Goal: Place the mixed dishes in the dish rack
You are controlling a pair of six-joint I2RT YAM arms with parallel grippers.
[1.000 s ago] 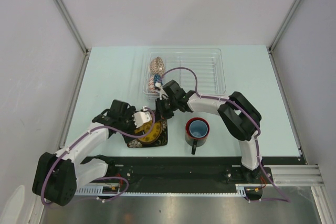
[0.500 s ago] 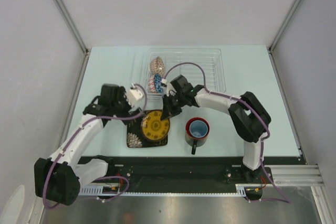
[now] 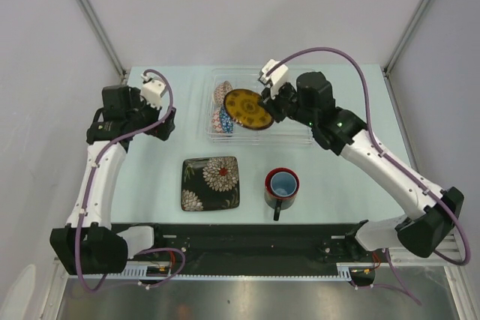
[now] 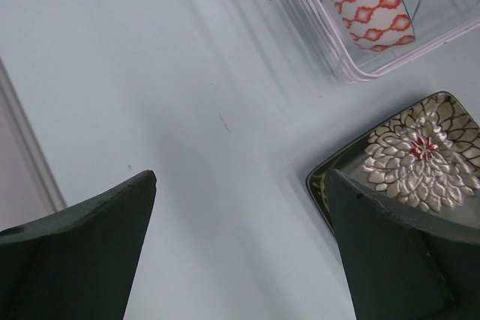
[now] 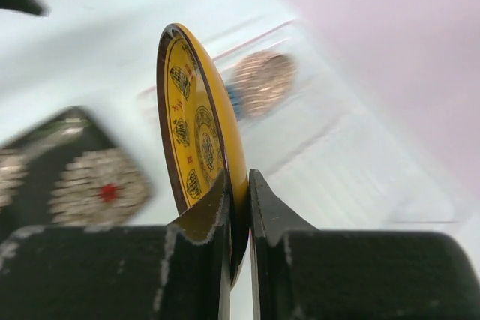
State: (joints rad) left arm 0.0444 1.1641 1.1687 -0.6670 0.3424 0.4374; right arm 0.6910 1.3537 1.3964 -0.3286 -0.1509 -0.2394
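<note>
My right gripper (image 3: 268, 103) (image 5: 238, 179) is shut on the rim of a round yellow plate (image 3: 247, 109) (image 5: 196, 129). It holds the plate on edge above the left half of the clear dish rack (image 3: 298, 107). Inside the rack's left end stand an orange-patterned bowl (image 3: 223, 94) (image 4: 367, 1) and a small blue-patterned bowl (image 3: 220, 120). A square dark plate with a flower pattern (image 3: 210, 183) (image 4: 420, 157) lies flat on the table. Right of it stands a red mug with a light-blue inside (image 3: 282, 184). My left gripper (image 3: 166, 124) (image 4: 240, 179) hangs open over bare table, left of the rack.
The table is pale green, with grey walls close on both sides and behind. The rack's near corner (image 4: 341, 65) lies just ahead of the left gripper. The arm bases and a black rail (image 3: 247, 245) run along the near edge.
The right gripper has lifted the yellow plate off the square plate and carried it up over the rack. The left arm has moved up, forward and a little left, away from the square plate.
</note>
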